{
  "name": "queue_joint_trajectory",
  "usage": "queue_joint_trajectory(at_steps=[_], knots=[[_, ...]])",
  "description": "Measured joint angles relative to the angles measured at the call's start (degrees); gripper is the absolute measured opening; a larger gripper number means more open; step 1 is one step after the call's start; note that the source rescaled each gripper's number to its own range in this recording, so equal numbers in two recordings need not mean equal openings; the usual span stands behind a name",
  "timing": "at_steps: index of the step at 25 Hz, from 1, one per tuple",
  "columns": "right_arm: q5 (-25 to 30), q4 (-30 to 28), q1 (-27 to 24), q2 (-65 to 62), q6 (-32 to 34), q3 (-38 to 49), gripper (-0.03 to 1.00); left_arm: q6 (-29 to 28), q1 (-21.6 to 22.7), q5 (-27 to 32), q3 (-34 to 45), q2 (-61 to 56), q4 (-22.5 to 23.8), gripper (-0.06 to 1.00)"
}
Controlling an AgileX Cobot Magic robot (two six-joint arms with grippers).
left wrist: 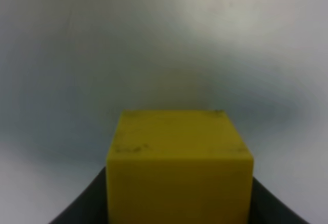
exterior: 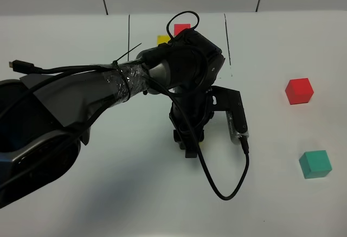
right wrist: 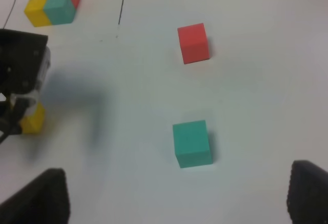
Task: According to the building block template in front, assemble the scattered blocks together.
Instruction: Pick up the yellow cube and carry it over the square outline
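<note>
My left gripper point(left wrist: 179, 208) is shut on the yellow cube point(left wrist: 179, 165); its dark fingers point(left wrist: 84, 206) press both sides. In the high view the left arm reaches to the table's middle, and its gripper point(exterior: 189, 146) hides the yellow cube. The right wrist view shows that cube point(right wrist: 32, 119) low at the table under the left gripper point(right wrist: 15, 112). The red cube point(exterior: 299, 90) and the teal cube point(exterior: 315, 164) lie apart on the right, also seen as red point(right wrist: 193, 43) and teal point(right wrist: 192, 143). The template point(right wrist: 54, 6) sits at the back, partly hidden in the high view point(exterior: 162, 39). My right gripper point(right wrist: 179, 198) is open and empty, out of the high view.
Thin black lines point(exterior: 227, 42) frame the template area at the back of the white table point(exterior: 282, 204). A black cable point(exterior: 219, 191) loops from the left wrist onto the table in front of the gripper.
</note>
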Motion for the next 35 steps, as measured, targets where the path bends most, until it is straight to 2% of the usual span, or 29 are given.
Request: queue_joint_trajectory(at_steps=[8,29,31,35], knots=[[0.0,0.0,0.0,0.0,0.0,0.0,0.72,-3.2,-0.1,-1.2,0.0,0.7,-0.2,0.01],[0.0,0.0,0.0,0.0,0.0,0.0,0.72,-3.2,0.0,-2.1,0.0,1.7,-0.2,0.02],[0.0,0.0,0.0,0.0,0.0,0.0,0.72,-3.1,0.0,-2.2,0.0,1.8,-0.1,0.1],[0.0,0.0,0.0,0.0,0.0,0.0,0.72,-2.8,0.0,-2.5,0.0,1.9,1.1,0.5]])
